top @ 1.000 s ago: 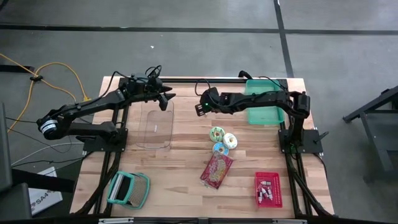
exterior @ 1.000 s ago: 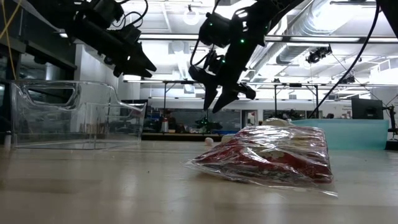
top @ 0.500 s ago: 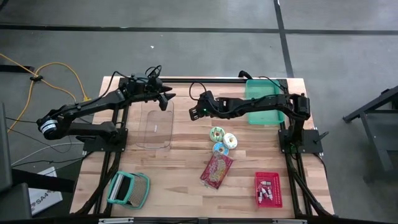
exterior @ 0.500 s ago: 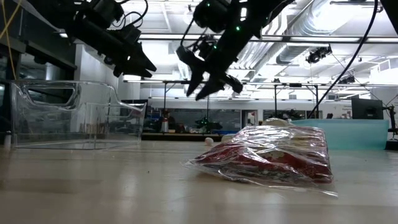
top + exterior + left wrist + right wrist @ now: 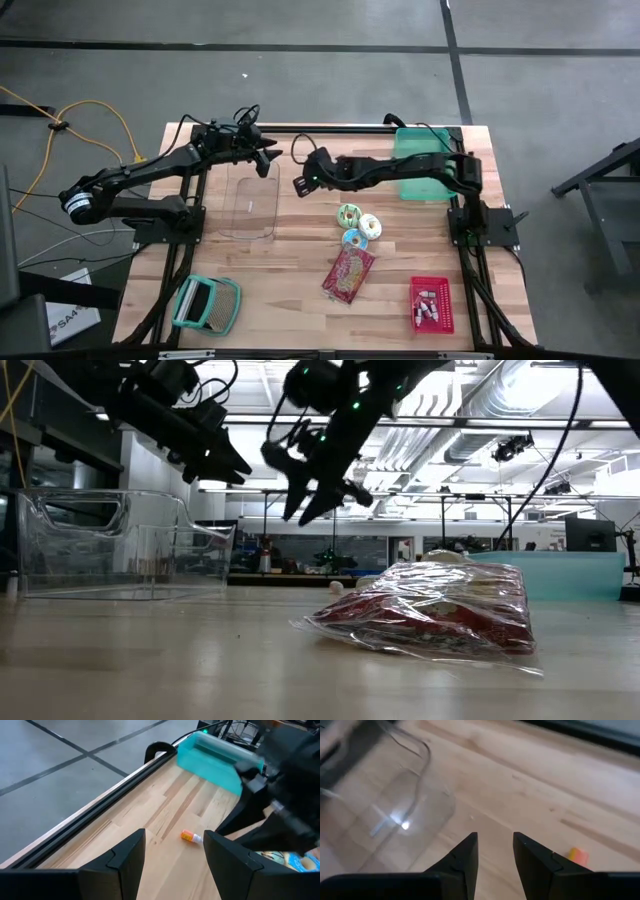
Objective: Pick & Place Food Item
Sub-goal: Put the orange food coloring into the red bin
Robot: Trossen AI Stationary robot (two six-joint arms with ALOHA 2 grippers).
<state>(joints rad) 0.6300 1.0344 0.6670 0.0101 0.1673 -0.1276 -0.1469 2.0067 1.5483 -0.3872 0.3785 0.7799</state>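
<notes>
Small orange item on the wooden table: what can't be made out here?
- Small orange item: too small in the left wrist view, blurred in the right wrist view; identity unclear.
- Round food packs: labels too small from above.
- Red tray's contents: too small.

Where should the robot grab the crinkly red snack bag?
Probably from straight above, jaws across the narrow width near the middle. The red snack bag lies flat on the table, long and slim, puffed enough in the low view to pinch.

Two raised pincers over wrapped food packet (image 5: 430,610)
</notes>
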